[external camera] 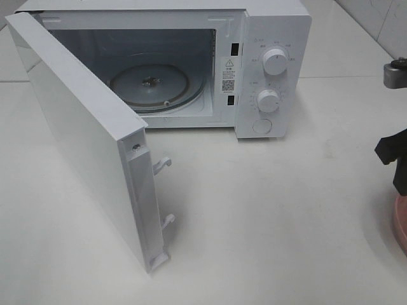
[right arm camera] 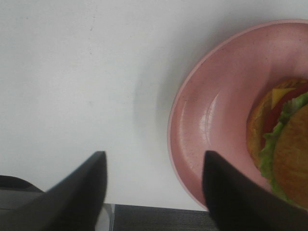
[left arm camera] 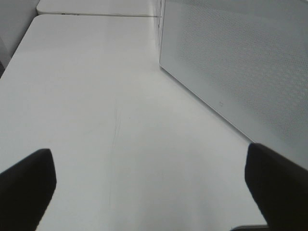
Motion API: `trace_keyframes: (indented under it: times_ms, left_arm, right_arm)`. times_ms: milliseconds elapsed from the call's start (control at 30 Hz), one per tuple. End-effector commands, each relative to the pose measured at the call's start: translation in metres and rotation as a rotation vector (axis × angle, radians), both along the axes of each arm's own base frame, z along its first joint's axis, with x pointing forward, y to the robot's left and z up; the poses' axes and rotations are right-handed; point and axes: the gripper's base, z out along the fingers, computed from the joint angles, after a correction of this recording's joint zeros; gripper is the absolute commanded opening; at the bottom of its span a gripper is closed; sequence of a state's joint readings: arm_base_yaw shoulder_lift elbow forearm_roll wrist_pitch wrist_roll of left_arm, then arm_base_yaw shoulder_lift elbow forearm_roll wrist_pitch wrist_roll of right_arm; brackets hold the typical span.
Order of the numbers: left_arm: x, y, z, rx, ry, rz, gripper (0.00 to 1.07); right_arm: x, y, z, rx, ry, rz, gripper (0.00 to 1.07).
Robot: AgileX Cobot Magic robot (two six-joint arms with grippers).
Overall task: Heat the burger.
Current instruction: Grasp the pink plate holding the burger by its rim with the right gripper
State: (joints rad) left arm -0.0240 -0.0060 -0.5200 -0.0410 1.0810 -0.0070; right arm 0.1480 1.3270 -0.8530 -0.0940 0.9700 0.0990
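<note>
The burger (right arm camera: 284, 144) lies on a pink plate (right arm camera: 202, 125), its brown bun, green lettuce, red tomato and yellow cheese partly cut off by the edge of the right wrist view. My right gripper (right arm camera: 154, 192) hovers at the plate's rim, open. One finger (right arm camera: 226, 197) is over the rim and the other is over bare table, with nothing between them. In the high view only a sliver of the plate (external camera: 400, 229) shows at the right edge under the right arm (external camera: 393, 152). My left gripper (left arm camera: 149, 187) is open over bare table beside the microwave door (left arm camera: 240, 62).
The white microwave (external camera: 267, 70) stands at the back. Its door (external camera: 82, 140) is swung wide open to the left and the glass turntable (external camera: 149, 82) inside is bare. The white table (external camera: 267, 216) spreads out in front.
</note>
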Motion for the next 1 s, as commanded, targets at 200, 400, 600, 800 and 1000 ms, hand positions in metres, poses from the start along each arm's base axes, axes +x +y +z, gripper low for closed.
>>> trace_keyframes:
  times_ms: [200,400,600,800,1000]
  left_arm:
    - [-0.002,-0.001,0.0,-0.007,-0.025,-0.006,1.0]
    - [-0.002,-0.001,0.0,-0.007,-0.025,-0.006,1.0]
    - [-0.002,-0.001,0.0,-0.007,-0.025,-0.006,1.0]
    - [-0.002,-0.001,0.0,-0.007,-0.025,-0.006,1.0]
    - [-0.002,-0.001,0.0,-0.007,-0.025,-0.006,1.0]
  right_arm:
    - [0.001,-0.005,0.002,-0.043,-0.022,0.016,1.02]
    - [0.002,-0.005,0.001,-0.043,-0.021,0.012,1.01]
    - [0.007,-0.004,-0.01,-0.046,0.025,-0.013,0.99]
    - [0.017,-0.002,-0.022,-0.042,0.027,-0.018,0.97]
    - [0.017,-0.002,-0.038,-0.045,0.061,-0.013,0.96]
